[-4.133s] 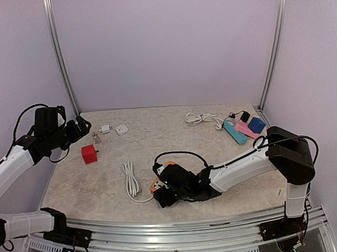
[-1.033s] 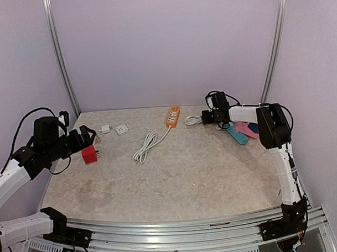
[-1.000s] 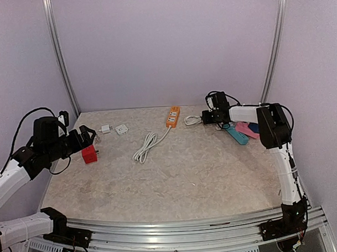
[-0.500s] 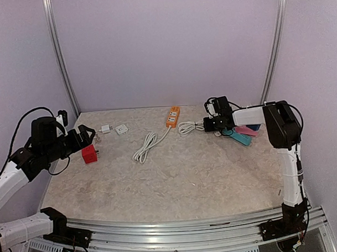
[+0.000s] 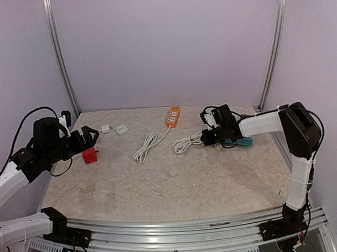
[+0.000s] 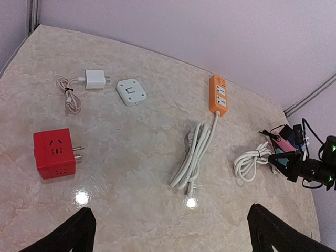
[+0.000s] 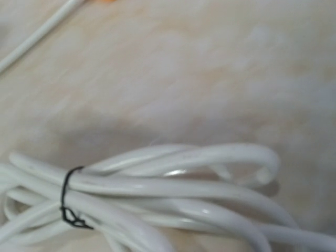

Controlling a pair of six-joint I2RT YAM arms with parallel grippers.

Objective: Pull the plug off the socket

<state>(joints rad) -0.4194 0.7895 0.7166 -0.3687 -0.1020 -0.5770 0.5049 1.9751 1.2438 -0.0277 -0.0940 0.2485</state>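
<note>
My right gripper is low over the table right of centre, shut on the end of a coiled white cable. In the left wrist view its black tip meets that coil. The right wrist view shows only the cable's loops and a black tie, blurred; no fingers show. The plug is hidden at the gripper. Behind the arm a teal power strip, the socket, lies partly covered. My left gripper hangs open and empty at the far left, above a red socket cube.
An orange power strip lies at the back centre, its bundled white cord in front of it. A white charger and a white square adapter sit back left. Pink and blue items lie by the right wall.
The right gripper shut on the white cable in the back right corner. It has dragged the coil leftward and nearer, away from the teal strip. The left arm has barely moved.
</note>
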